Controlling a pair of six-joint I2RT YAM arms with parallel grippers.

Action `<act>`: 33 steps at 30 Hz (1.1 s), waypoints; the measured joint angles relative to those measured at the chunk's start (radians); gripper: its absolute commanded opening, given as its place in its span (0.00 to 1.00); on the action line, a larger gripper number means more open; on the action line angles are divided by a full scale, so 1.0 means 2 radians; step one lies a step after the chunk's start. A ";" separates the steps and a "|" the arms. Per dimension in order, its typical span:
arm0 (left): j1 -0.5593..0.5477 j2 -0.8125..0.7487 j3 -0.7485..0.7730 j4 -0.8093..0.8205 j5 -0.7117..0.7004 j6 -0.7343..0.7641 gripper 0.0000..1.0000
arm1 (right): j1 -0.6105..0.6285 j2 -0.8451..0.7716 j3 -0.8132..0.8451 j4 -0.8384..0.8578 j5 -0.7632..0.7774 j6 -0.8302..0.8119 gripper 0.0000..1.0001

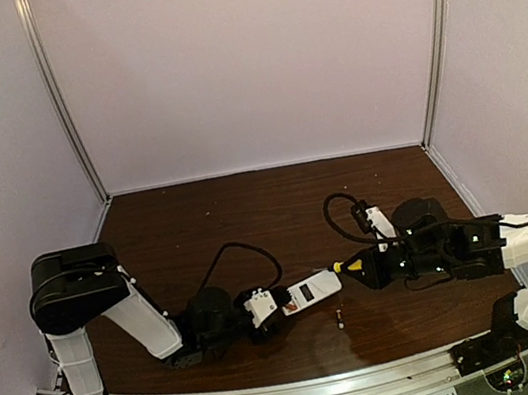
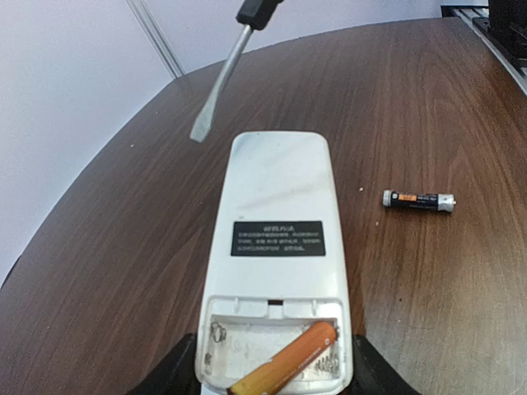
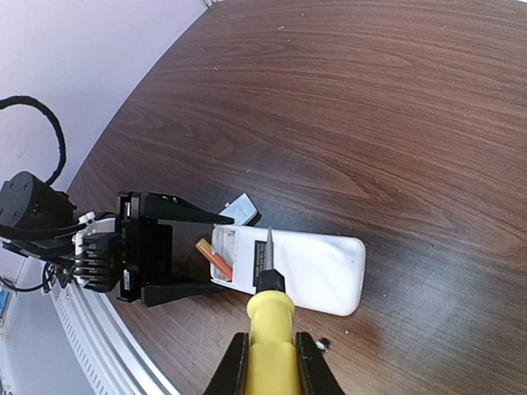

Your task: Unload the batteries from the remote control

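Left jaws grasp the remote control (image 2: 278, 214) by its open battery end, label side up on the desk (image 1: 197, 219). Right jaws are clenched on the yellow handle of the screwdriver (image 3: 270, 321), whose blade is raised and appears to touch nothing.

One battery, the dark one (image 2: 418, 201), lies loose on the desk beside the remote. The orange battery (image 2: 284, 366) sits askew in the compartment, one end lifted.

Watch for three risks:
- A hard pry could flick the orange cell out and send it rolling off the desk.
- A slipped blade could bend the spring contacts or strike the left fingers.
- Downward pressure could twist the remote out of its hold.

The orange cell's lower end is cut off by the frame edge. A small pale piece (image 3: 243, 210) by one left finger is hard to identify.
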 measured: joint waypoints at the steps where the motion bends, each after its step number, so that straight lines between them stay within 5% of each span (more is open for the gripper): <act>1: 0.001 -0.001 -0.003 0.004 0.000 0.000 0.00 | 0.000 -0.002 0.000 -0.002 0.003 0.000 0.00; 15: 0.022 -0.027 -0.019 0.022 0.022 -0.023 0.00 | 0.000 -0.043 0.001 -0.021 0.040 0.004 0.00; 23: 0.048 -0.042 -0.020 0.014 0.073 -0.048 0.00 | 0.000 -0.031 0.080 -0.078 0.038 0.000 0.00; 33: 0.049 -0.043 -0.009 -0.043 0.113 -0.046 0.00 | 0.000 0.013 0.124 -0.100 -0.039 -0.013 0.00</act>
